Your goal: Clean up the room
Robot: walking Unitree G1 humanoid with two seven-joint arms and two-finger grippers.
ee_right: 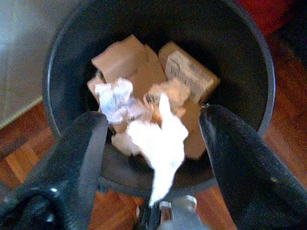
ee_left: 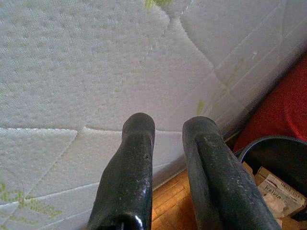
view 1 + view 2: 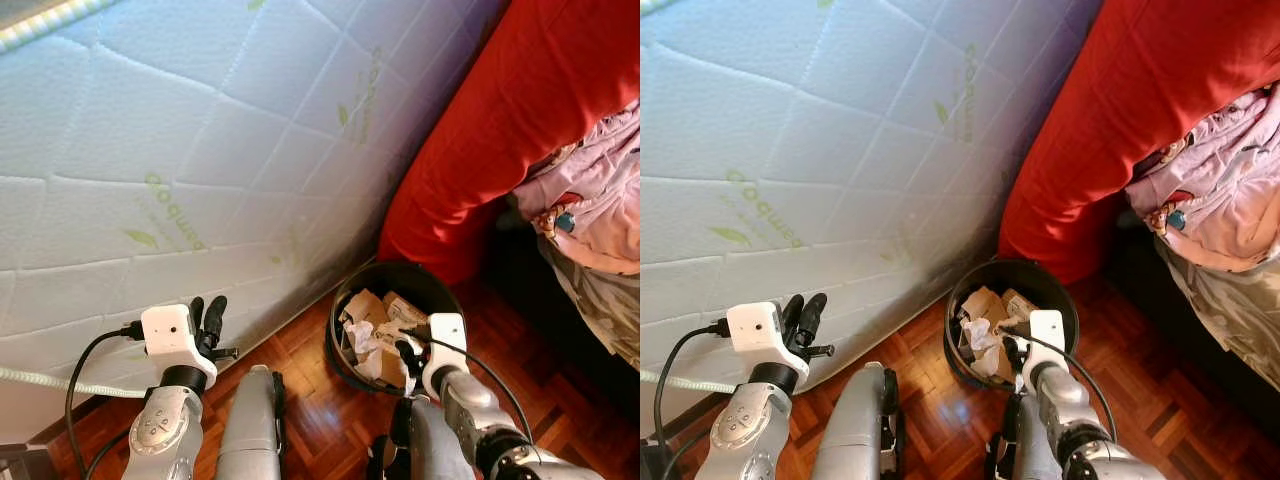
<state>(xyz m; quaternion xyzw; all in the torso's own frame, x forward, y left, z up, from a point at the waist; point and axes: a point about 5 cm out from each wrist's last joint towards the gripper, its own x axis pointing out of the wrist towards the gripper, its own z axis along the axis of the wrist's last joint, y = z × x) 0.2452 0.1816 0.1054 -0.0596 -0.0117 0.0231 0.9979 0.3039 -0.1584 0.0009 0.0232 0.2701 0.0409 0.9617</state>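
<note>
Right gripper (image 1: 153, 158) is parked right over the bin (image 3: 440, 285), fingers spread wide with nothing clamped between them. A white paper wad (image 1: 160, 143) sits in the gap between the fingers, and I can't tell if it's dropping or already lying on the pile below. So I'd say this is the drop-off step, basically done. Next move calls for pulling that arm back up clear of the rim and looking around for more rubbish.

Left gripper (image 2: 168, 158) is up beside the mattress (image 3: 200, 120), fingers a little apart, holding nothing.

Count: one bin, and under the right gripper I make out three cardboard boxes (image 1: 189, 72) and two or three crumpled papers. One red blanket (image 3: 500, 120) beyond the bin, one heap of clothes (image 3: 600, 200).
</note>
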